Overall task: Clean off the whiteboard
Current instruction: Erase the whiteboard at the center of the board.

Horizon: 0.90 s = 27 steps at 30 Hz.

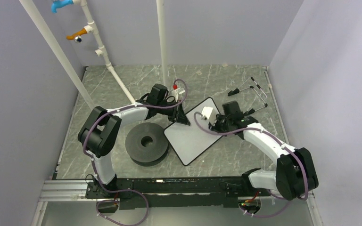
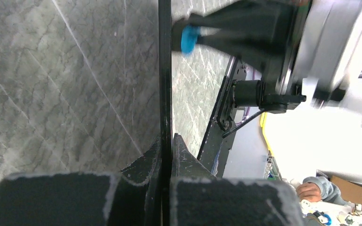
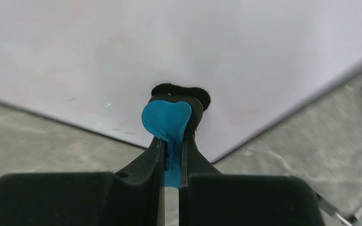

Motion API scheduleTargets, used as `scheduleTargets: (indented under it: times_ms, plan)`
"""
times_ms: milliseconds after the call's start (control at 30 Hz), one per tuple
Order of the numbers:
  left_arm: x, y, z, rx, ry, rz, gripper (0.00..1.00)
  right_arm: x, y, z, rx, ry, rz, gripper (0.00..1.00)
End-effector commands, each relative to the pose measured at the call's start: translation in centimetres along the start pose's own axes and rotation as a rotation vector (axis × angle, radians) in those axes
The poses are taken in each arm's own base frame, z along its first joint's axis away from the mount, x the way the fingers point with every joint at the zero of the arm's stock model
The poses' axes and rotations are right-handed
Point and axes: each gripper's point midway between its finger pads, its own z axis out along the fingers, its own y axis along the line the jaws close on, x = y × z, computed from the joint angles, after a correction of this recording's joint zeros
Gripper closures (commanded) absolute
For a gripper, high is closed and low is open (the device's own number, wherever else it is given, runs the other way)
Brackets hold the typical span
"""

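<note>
Left gripper (image 1: pixel 182 117): centre of the top view, jaws closed on the upper-left edge of the whiteboard (image 1: pixel 191 136). In the left wrist view the fingers (image 2: pixel 181 153) pinch the board's thin black rim, which is seen edge-on.

Disc (image 1: pixel 134 143): black with a centre hole, left of centre, flat on the table (image 1: pixel 226 80). Its right side is just beside the board's lower-left edge; cannot tell whether they touch.

Whiteboard: centre of frame, turned diagonally, between the two arms. The face is mostly white; the right wrist view shows faint marks near its lower edge.

Right gripper (image 3: pixel 172 146): jaws clamped on a blue eraser (image 3: pixel 167 117), whose black pad is pressed against the board face, close to a corner.

Upper right of the top view: thin black-handled rods (image 1: pixel 250 92) lie on the table, apart from the board.
</note>
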Motion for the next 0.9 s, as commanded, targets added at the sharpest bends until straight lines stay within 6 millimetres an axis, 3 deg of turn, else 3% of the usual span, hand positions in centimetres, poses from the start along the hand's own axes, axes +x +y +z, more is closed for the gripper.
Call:
scheduleTargets:
  times_ms: [0,67,167,233,333,433,567,733,800,867]
  plan:
    - [-1.0,-5.0,-1.1,0.13,-0.011,0.13,1.0,-3.0,-8.6,-2.0,0.268,-0.131,0.163,1.0]
    - [-1.1,-5.0,-1.2,0.128,-0.013,0.13,1.0,-2.9,-9.0,-2.0,0.278,-0.134,0.179,1.0]
    - [-1.2,-5.1,-1.1,0.137,-0.02,0.127,1.0,-3.4,-7.4,-1.4,0.182,-0.155,0.18,1.0]
    - [-1.3,-5.2,-1.0,0.143,-0.027,0.122,1.0,-4.5,-4.1,-0.8,0.034,-0.183,0.126,1.0]
    - [-1.6,-5.4,-0.8,0.152,-0.032,0.12,1.0,-6.7,2.3,0.2,-0.179,-0.21,-0.031,1.0]
    - [-1.9,-5.5,-0.9,0.146,-0.038,0.127,1.0,-8.4,4.6,0.3,-0.252,-0.227,-0.082,1.0]
    - [-1.9,-5.5,-1.1,0.135,-0.043,0.135,1.0,-8.6,1.6,-0.2,-0.14,-0.211,-0.008,1.0]
    - [-1.7,-5.5,-1.1,0.139,-0.049,0.131,1.0,-5.2,-5.7,-2.1,0.107,-0.181,0.181,1.0]
    - [-1.7,-5.4,-1.1,0.14,-0.052,0.129,1.0,-3.8,-7.4,-2.7,0.173,-0.165,0.225,1.0]
    - [-1.8,-5.6,-1.1,0.143,-0.057,0.131,1.0,-3.1,-7.9,-2.9,0.201,-0.154,0.243,1.0]
